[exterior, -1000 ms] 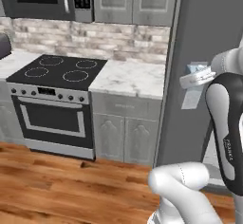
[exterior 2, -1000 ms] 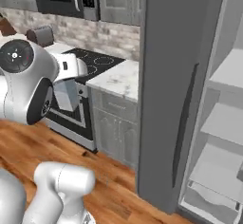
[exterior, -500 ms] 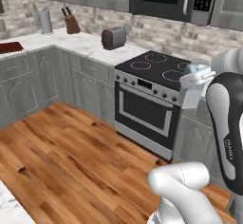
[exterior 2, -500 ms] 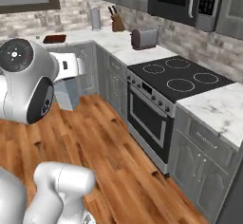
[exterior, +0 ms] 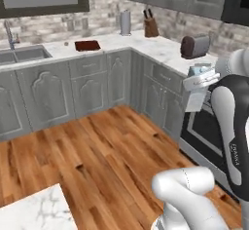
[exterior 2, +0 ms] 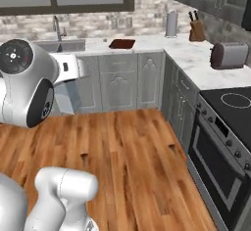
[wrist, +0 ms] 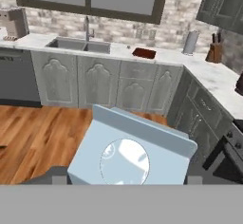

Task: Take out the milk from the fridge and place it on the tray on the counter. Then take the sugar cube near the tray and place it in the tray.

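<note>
My claw [exterior: 200, 79] is closed on the milk [wrist: 130, 149]; through my hand camera its pale blue gabled top sits right in front of me, a round pale cap in the slope facing me. In the left base view the carton [exterior: 197, 91] hangs off the end of my arm, with the blue top just above the white hand. I carry it in the air above the wooden floor [exterior 2: 127, 161], well apart from the table [wrist: 161, 56].

Across the room the dark red-brown tray [wrist: 144, 53] lies flat on the marble table, just to the right of the sink [wrist: 78, 44]. Nothing I can make out lies in the tray. A tiny speck [exterior: 66, 43] sits on the table near the tray's sink side, too small to name for sure.

Since half a second ago the whole scene has swung: the stove that faced me then now sits at the right edge, so the base has turned.
</note>
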Motion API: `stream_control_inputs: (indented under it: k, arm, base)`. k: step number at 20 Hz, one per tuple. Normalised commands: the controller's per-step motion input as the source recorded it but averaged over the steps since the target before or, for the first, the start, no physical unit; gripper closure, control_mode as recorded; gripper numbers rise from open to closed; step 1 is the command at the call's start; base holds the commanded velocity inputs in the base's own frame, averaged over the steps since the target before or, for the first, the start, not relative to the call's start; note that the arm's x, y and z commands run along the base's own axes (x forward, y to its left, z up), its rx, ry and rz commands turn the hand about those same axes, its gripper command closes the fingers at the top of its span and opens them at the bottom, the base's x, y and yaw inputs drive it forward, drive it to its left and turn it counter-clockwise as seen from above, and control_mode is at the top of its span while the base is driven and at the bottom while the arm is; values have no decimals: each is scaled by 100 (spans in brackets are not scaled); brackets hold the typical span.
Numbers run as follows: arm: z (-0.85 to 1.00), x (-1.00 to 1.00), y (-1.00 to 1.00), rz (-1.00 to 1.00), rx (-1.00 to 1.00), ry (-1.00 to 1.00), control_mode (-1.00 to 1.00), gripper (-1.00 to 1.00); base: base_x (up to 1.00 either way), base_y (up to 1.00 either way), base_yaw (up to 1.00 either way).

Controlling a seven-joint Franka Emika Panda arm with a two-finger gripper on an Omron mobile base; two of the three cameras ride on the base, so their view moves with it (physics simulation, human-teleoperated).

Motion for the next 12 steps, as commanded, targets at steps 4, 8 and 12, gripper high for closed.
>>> stream_control_inputs:
  k: [4,8,12]
  arm:
    - [0,0,0,0,0,0,100,100]
    - [0,0,0,0,0,0,100,100]
    - [0,0,0,0,0,0,100,100]
  base:
    - [100,-2,49]
    - [100,-46,44]
    - [100,-100,25]
